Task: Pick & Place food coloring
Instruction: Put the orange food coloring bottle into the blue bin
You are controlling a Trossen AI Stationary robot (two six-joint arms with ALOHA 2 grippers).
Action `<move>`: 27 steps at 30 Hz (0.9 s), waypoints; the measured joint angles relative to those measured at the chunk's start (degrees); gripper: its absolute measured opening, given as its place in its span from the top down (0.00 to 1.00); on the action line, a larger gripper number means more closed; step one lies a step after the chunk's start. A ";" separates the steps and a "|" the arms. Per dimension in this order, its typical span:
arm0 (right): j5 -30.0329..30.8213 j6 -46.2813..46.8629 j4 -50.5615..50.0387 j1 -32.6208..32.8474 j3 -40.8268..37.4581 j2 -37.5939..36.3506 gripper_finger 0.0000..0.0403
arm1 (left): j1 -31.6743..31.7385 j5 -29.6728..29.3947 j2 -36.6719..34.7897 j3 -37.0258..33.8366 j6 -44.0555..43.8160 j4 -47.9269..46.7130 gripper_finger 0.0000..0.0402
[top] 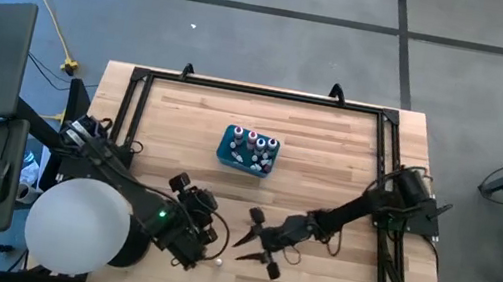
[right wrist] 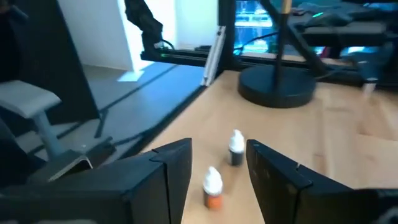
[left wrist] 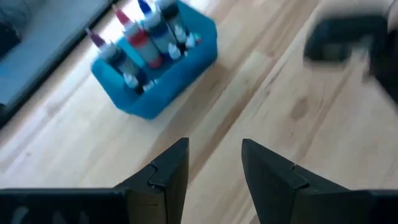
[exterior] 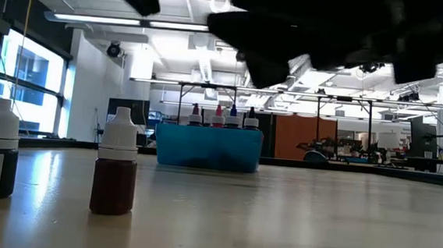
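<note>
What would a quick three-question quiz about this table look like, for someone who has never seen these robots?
1. True or false: the right hand is already holding a bottle.
2. How many loose bottles stand on the bare wood in front of the right hand: A) none, B) two, C) five?
3. Where are the other small bottles kept?

Key
1. False. Its fingers are spread and nothing sits between them.
2. B. A dark bottle and an orange-red bottle, both white-capped and upright.
3. In the teal box near the middle of the table, standing upright. The left hand is open too, pointed toward that box.
</note>
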 joint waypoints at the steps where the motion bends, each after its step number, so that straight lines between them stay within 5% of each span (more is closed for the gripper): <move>1: -0.90 0.31 -0.43 0.00 1.77 1.58 0.64 | -0.33 -0.81 0.06 1.02 0.04 -1.08 0.64; 14: -0.19 -0.13 -14.17 0.31 20.36 16.10 0.63 | -0.55 -2.12 0.04 4.62 0.22 -3.81 0.64; 27: 6.39 -0.44 -21.63 0.24 21.43 18.37 0.77 | -0.57 -0.53 0.09 4.62 0.59 -3.72 0.64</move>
